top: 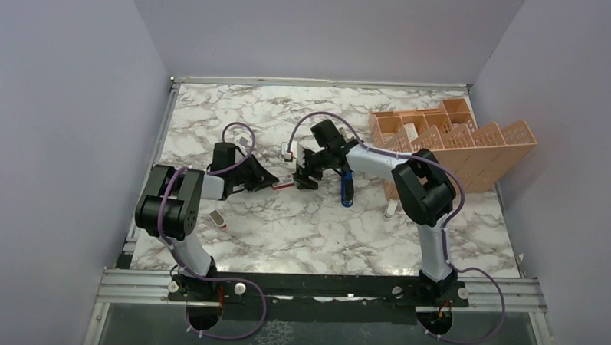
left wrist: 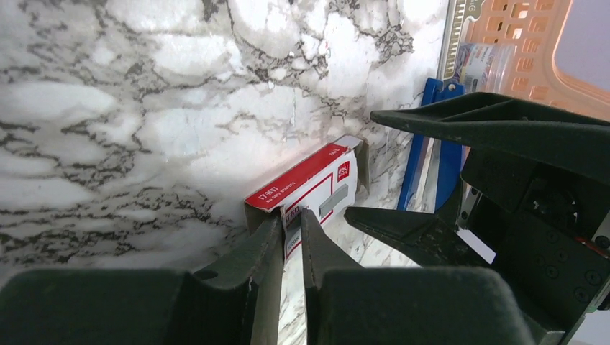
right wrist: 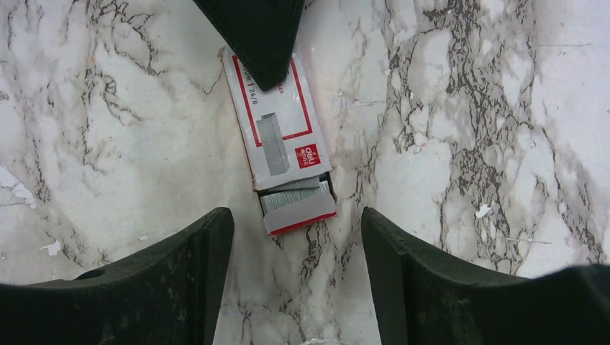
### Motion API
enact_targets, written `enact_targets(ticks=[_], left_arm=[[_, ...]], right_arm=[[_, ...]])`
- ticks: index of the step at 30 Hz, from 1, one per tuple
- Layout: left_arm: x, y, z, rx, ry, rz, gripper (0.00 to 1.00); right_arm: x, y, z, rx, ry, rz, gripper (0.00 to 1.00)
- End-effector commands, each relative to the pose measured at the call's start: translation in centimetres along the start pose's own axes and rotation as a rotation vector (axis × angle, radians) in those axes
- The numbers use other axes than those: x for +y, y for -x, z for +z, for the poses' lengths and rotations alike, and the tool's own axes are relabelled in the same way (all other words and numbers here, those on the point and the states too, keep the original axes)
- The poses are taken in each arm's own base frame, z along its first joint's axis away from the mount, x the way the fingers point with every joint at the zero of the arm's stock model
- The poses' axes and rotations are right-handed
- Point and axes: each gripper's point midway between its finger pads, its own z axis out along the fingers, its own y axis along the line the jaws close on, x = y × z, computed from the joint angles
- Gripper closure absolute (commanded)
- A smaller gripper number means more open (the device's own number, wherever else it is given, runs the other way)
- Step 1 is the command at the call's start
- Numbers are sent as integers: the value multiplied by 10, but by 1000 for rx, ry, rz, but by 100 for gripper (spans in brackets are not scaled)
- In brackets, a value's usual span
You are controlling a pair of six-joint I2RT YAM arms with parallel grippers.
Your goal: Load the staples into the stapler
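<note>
My left pincer (left wrist: 291, 221) pinches the red-and-white staple box (left wrist: 309, 180). My right pincer (right wrist: 295, 215), spread, straddles its open end, staples (right wrist: 291, 192) exposed. The blue stapler (top: 347, 188) lies nearby on the marble table (top: 285, 225).

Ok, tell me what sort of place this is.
Probably a robot test cell staged as a desk: plain lilac walls box in a marble-patterned tabletop, two black-and-white arms bolted to a metal rail, and an orange plastic desk organiser stands on it.
</note>
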Motion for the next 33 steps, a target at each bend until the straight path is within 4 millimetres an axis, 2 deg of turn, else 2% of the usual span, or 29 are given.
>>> enact_targets(ticks=[1, 7, 14, 19, 22, 26, 33], left_arm=[[-11, 11, 7, 0, -42, 37, 86], [-14, 12, 11, 32, -65, 50, 87], [-9, 14, 10, 46, -31, 66, 75], [0, 13, 6, 53, 24, 86, 75], [0, 10, 6, 60, 13, 82, 78], [2, 10, 6, 59, 10, 80, 88], [-5, 34, 4, 28, 0, 147, 93]], right_arm=[[5, 0, 11, -12, 54, -21, 32], [9, -4, 16, -16, 72, -4, 47], [7, -11, 14, 0, 34, -4, 52], [5, -13, 16, 8, 25, -2, 54], [6, -14, 16, 15, 27, -2, 56], [5, -16, 16, 22, 25, -1, 58], [1, -22, 15, 41, -10, 8, 60]])
